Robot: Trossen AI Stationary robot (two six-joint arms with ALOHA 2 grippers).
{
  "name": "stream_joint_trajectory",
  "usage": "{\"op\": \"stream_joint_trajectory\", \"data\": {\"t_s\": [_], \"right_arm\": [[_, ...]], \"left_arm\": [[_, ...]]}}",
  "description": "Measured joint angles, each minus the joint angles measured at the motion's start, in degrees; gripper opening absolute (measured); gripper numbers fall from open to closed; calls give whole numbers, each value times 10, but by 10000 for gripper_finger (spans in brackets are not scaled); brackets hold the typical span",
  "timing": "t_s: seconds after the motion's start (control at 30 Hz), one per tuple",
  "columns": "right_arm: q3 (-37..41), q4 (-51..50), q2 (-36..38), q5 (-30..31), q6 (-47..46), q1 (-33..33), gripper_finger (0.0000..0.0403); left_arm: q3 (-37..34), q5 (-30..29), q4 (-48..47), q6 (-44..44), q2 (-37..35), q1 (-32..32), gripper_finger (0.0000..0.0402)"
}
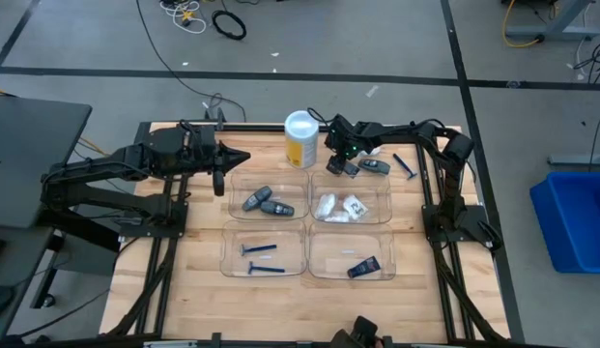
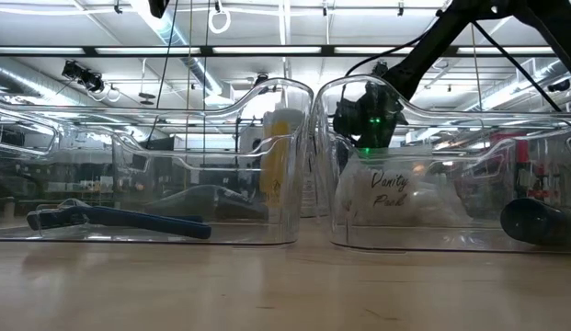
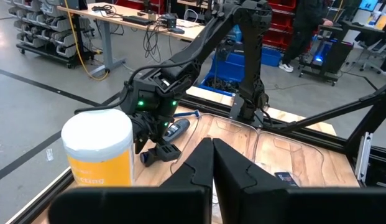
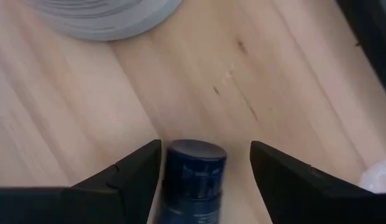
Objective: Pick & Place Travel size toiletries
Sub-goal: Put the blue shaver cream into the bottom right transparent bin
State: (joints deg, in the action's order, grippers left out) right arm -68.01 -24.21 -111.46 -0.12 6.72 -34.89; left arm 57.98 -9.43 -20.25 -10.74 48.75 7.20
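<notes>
Spanning wooden table [image 1: 198, 304], grey concrete floor [image 1: 87, 39]

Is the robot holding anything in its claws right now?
Nothing is held yet. The right gripper is open around a dark blue tube lying on the table, its fingers beside the cap end. The left gripper is shut and empty.

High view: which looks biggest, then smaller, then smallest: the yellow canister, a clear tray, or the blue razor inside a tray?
1. Clear tray, biggest.
2. Yellow canister, though its top stands nearer the overhead camera, which may enlarge it.
3. Blue razor, smallest.
</notes>
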Motion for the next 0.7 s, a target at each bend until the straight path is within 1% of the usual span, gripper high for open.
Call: {"op": "stream_joint_trajectory", "data": {"t_s": [0.2,0.4,0.53,0.6,0.7], "right_arm": [[0,-6,0,1,0,-1,224],[0,-10,0,1,0,-1,181],[0,-13,0,1,0,-1,153],[0,-13,0,1,0,-1,145],[0,-13,0,1,0,-1,143]], "left_arm": [[0,0,0,0,0,0,20],[0,0,0,0,0,0,6],[0,0,0,0,0,0,7],[0,0,0,0,0,0,13],[0,0,0,0,0,0,20]]}}
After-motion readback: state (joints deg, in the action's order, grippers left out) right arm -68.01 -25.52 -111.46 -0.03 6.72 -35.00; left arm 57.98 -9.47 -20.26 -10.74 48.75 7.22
